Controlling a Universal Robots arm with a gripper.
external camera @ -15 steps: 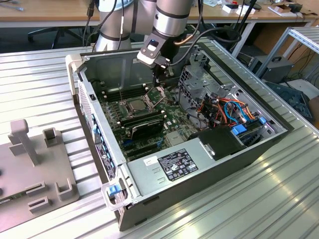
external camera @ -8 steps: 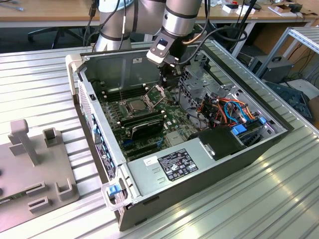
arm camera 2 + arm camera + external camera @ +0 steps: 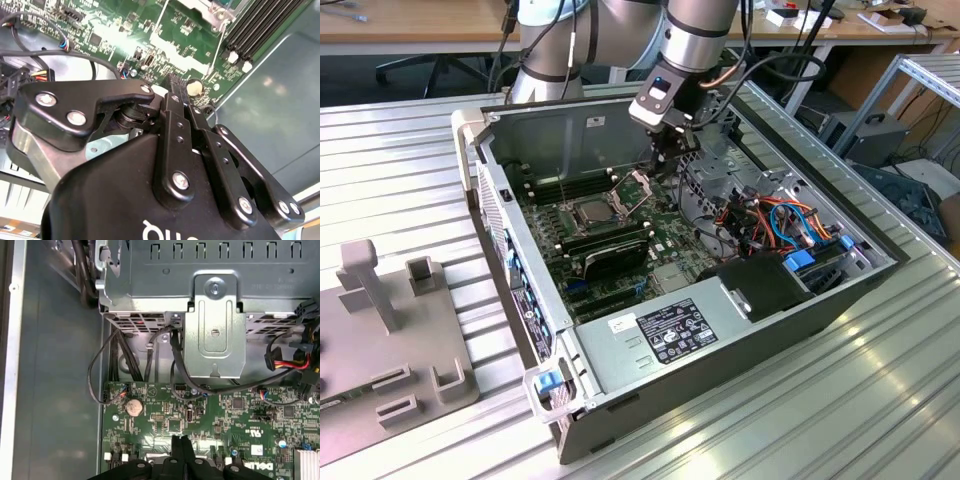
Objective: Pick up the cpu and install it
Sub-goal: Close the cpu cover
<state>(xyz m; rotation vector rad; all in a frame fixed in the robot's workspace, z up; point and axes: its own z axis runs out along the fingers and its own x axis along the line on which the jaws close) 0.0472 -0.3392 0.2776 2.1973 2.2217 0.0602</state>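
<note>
"One ribbed metal bench (image 3: 400,150) carries the lot, yes?"

"Yes. On it stands an open computer case (image 3: 550,130), side panel off, with a grey fixture plate (image 3: 380,340) lying beside it at the exterior view's left."

"And the arm (image 3: 700,30)?"

"It reaches down into the case from the far side. Near the case's front edge sits the power supply (image 3: 670,335) (the grey box with a white label), and the green motherboard (image 3: 665,235) covers the floor of the case."

"Where is the tool (image 3: 668,160)?"

"It hangs above the board, just beside the raised hinged frame (image 3: 632,188) of the socket."

"Wide or narrow?"

"Narrow. In the first wrist view the tool (image 3: 180,442) has its fingers drawn together, tip against tip, and I see nothing between them. The second wrist view gives the same: the tool (image 3: 172,92) tapers to one slim point over the board (image 3: 125,30)."

"So where is the cpu (image 3: 592,212)?"

"Lying flat in the socket, pale face up, with the frame tilted open next to it. It sits apart from the tool, toward the exterior view's left."

"Anything smaller?"

"A coin battery (image 3: 133,406) on the board near the fingertips; the second wrist view shows that battery (image 3: 194,88) too."
</note>
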